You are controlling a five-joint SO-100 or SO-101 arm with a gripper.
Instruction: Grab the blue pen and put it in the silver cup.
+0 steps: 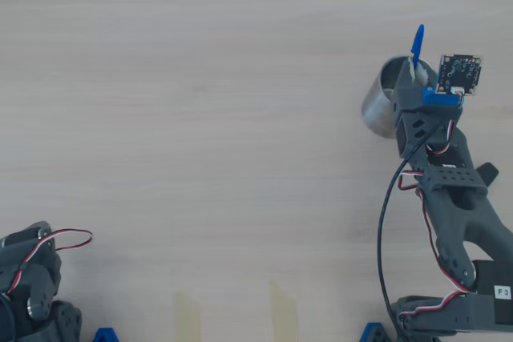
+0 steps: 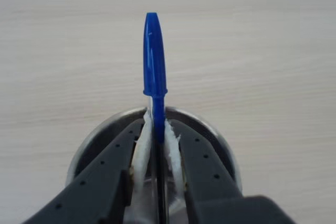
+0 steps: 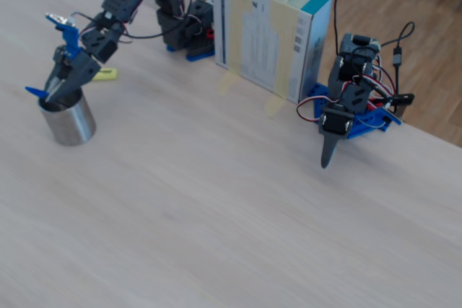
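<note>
End effector [image 2: 157, 129] clenched on the blue pen [image 2: 154, 61], padded fingers [image 2: 140, 150] pinching the barrel just below the cap; cap pokes out beyond the far rim of the silver cup [image 2: 94, 140], tips over its mouth. Risk: pen lies tilted, near flat across the opening; let go now and it may bridge the rim or tip out onto the counter [image 1: 200, 118]. Fixed view: arm reaches left and down, wrist pitched over the cup.

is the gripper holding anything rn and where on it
Yes. The gripper is shut on the pen, pinching its clear barrel just below the blue cap, over the cup.
</note>
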